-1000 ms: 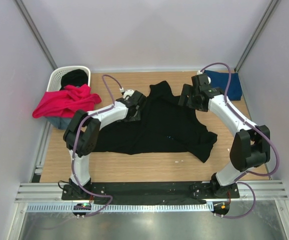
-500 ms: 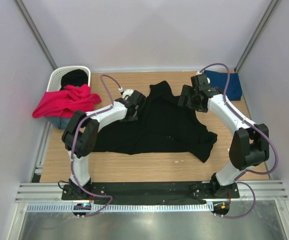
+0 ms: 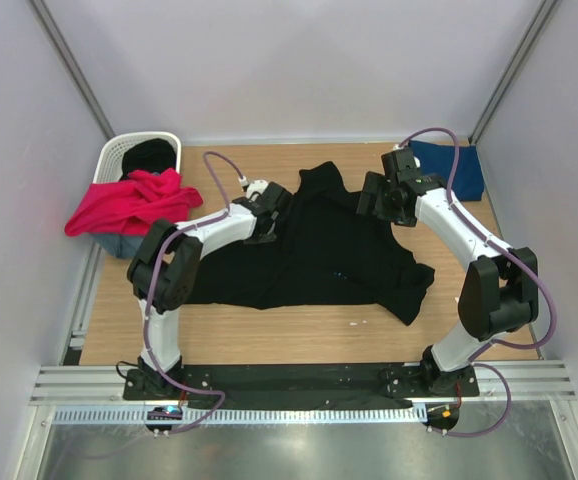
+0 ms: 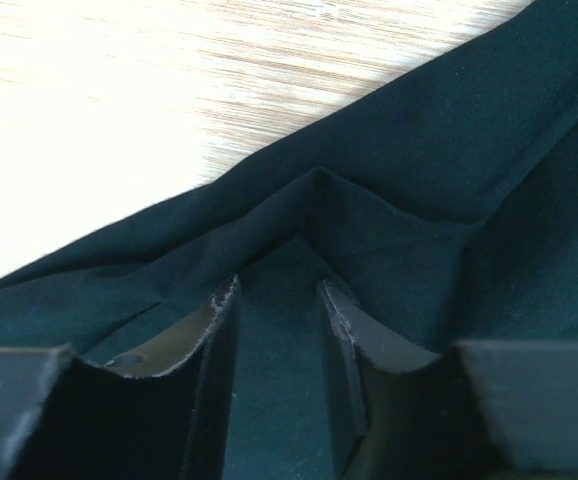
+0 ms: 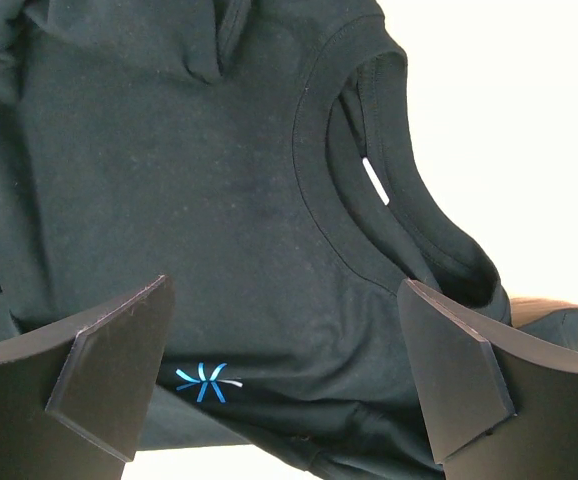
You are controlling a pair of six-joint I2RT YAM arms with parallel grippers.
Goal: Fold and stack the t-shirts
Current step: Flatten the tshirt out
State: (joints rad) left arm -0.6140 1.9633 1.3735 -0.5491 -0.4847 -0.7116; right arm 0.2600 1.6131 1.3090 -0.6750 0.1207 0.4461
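Observation:
The large black t-shirt (image 3: pixel 319 255) lies spread and rumpled on the wooden table. In the right wrist view I see its collar (image 5: pixel 389 215) and its tiny blue chest mark (image 5: pixel 207 381). My left gripper (image 3: pixel 267 218) is at the shirt's back edge, left of the middle. Its jaws are nearly together, closing on a raised fold of black cloth (image 4: pixel 314 215) between them (image 4: pixel 279 295). My right gripper (image 3: pixel 377 196) hovers over the shirt's back right part near the collar, jaws wide open and empty (image 5: pixel 284 290). The navy blue t-shirt (image 3: pixel 459 168) lies at the back right. The magenta-red t-shirt (image 3: pixel 129 203) hangs over the basket.
A white lattice laundry basket (image 3: pixel 116 152) stands at the back left corner with dark cloth (image 3: pixel 151 156) inside. Grey walls close the table on three sides. Bare wood (image 3: pixel 299 335) shows in front of the black shirt.
My right gripper has barely moved. My left gripper and the black shirt have barely moved.

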